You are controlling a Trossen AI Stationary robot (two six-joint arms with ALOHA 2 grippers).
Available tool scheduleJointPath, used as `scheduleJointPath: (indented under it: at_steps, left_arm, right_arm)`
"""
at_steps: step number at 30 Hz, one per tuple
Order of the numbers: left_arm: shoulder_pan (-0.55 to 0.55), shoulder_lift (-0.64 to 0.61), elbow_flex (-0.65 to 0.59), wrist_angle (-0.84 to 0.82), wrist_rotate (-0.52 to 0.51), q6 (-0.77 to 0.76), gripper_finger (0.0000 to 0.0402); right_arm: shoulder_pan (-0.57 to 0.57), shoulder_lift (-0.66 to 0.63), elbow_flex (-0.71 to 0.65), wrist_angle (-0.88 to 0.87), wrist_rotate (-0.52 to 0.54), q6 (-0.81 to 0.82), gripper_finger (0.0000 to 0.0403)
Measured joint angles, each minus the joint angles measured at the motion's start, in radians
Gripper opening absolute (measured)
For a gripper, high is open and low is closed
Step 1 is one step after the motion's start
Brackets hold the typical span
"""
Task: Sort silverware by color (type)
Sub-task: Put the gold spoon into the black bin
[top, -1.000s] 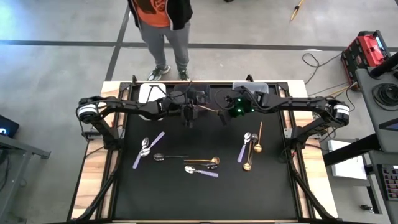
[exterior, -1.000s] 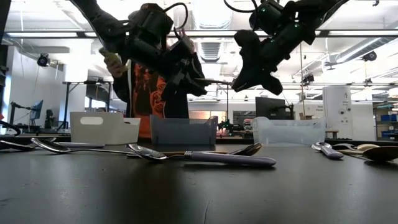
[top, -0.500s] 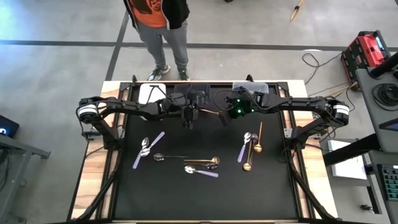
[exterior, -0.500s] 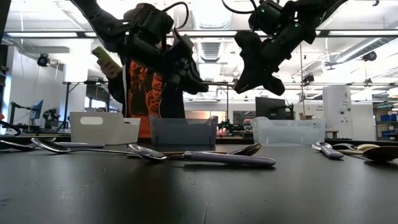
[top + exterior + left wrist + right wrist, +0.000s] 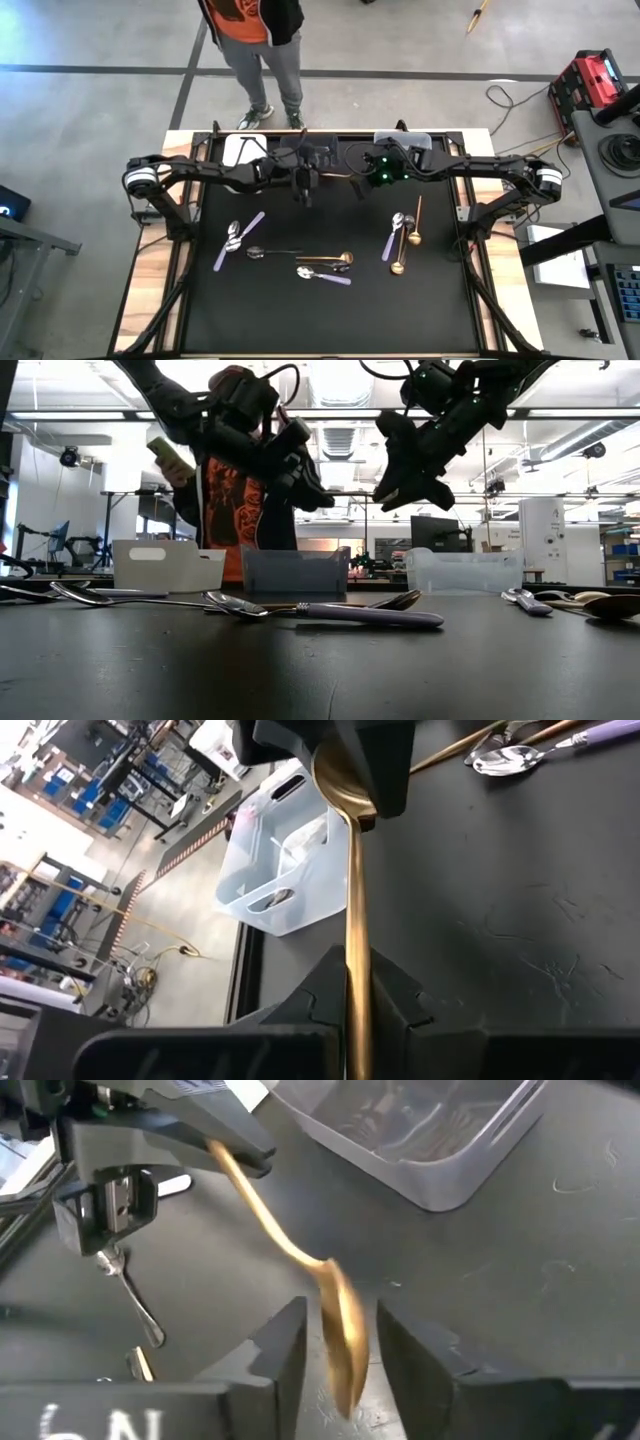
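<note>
Three bins line the top of the mat: a white bin (image 5: 243, 148), a dark bin (image 5: 305, 146) and a clear bin (image 5: 408, 141). I count about four gold pieces, one gold spoon (image 5: 336, 180) in the air at top centre, another gold spoon (image 5: 330, 258) at centre and two at right, plus four lilac-handled pieces (image 5: 240, 241) and about three plain silver or dark spoons (image 5: 233, 235). There are two arms, a left arm (image 5: 200, 172) and a right arm (image 5: 480, 168), and one person (image 5: 255, 30) at the top edge.

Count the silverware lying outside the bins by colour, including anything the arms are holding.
Gold: 4, among them the gold spoon held in the left gripper
Lilac-handled: 4
Plain silver or dark: 3, as far as the overlapping ones can be told apart
Total: 11
</note>
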Motion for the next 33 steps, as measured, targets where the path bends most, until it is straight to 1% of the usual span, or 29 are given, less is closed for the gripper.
scheduleJointPath:
  at_steps: [5,10,15,21,23,26,28,31,33]
  left_arm:
    - [0.026,0.0,0.0,-0.008,0.0,-0.03,0.0002]
    - [0.063,0.0,0.0,-0.033,0.0,-0.063,0.0001]
    - [0.118,-0.004,0.0,-0.083,0.0,-0.111,0.0001]
    - [0.222,-0.028,0.0,-0.166,-0.001,-0.202,0.0001]
    - [0.259,-0.038,0.012,-0.227,-0.001,-0.23,0.0]
    - [0.297,-0.042,0.056,-0.373,-0.001,-0.27,0.0]
    - [0.314,-0.042,0.084,-0.462,0.02,-0.276,0.0]
    - [0.326,-0.034,0.117,-0.538,0.074,-0.283,0.0]
    - [0.327,-0.028,0.136,-0.577,0.082,-0.295,0.0]
  right_arm:
    - [0.0,-0.005,0.0,-0.003,0.022,-0.007,0.0157]
    - [-0.008,-0.023,0.0,-0.003,0.034,-0.018,0.0183]
    - [-0.011,-0.06,0.0,-0.004,0.079,-0.032,0.0197]
    - [-0.011,-0.087,0.0,-0.004,0.105,-0.047,0.0199]
    - [-0.011,-0.088,0.0,-0.003,0.105,-0.053,0.0199]
    - [-0.011,-0.088,0.0,-0.004,0.108,-0.058,0.0199]
    - [-0.011,-0.087,0.0,-0.004,0.108,-0.065,0.0199]
    - [-0.011,-0.087,0.0,-0.004,0.125,-0.074,0.0199]
    - [-0.011,-0.087,0.0,-0.004,0.126,-0.077,0.0199]
